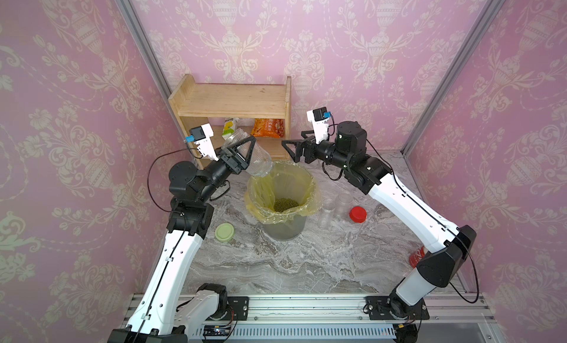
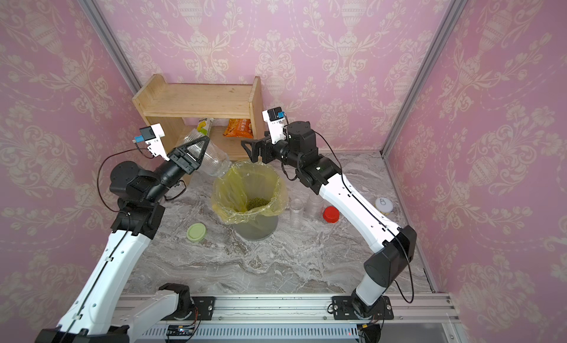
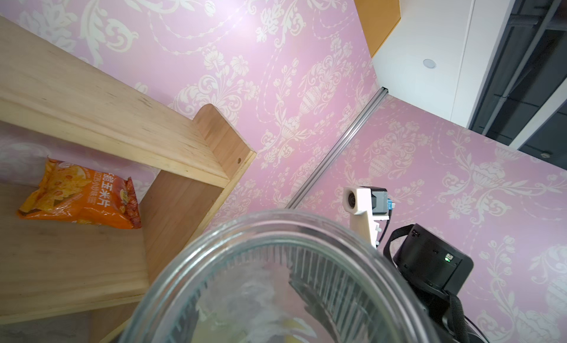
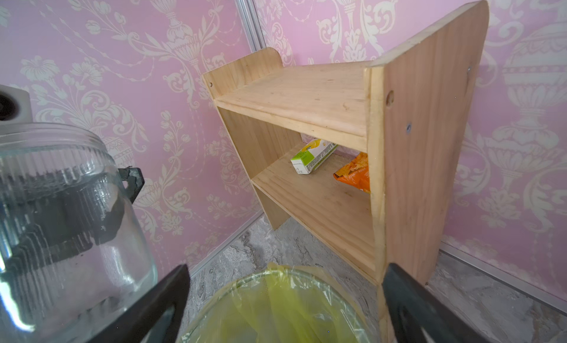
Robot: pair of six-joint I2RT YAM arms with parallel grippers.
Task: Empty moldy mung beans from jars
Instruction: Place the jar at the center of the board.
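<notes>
**Jar tipped at the bin's edge: spill, slip and knock risks**

My left fingers (image 1: 250,151) are closed partway round the ribbed jar (image 1: 260,163), holding it tilted, mouth-up, at the far left rim of the bin (image 1: 308,180). My right fingers (image 1: 291,143) are spread wide with nothing in them. They hang above the bin's far rim, just beside the shelf (image 1: 233,102). The beans (image 1: 286,205) lie heaped at the bottom of the bin's yellow bag, and the jar looks empty to me.

My worries are these. The mouth points up and away from the bin, so any stragglers could drop onto the table (image 1: 276,264). The plastic is ribbed but steeply tilted, so a slack grip could let it slide into the bag. Its mouth leans toward the shelf, near enough that a careless swing back could knock it. Both arms also crowd the same corner.

Both top views give me the beans, the green lid (image 1: 224,232), two more jars (image 1: 327,208) standing open beside the bin, and the red lid (image 1: 357,214). Neither wrist view shows any of these. A tin (image 2: 383,204) shows in a top view only, and a red can (image 1: 416,256) in a top view where the right arm leaves it uncovered. Only the right wrist view shows the jar's clear wall side-on. The left wrist view looks along the jar and hides its own fingers.
</notes>
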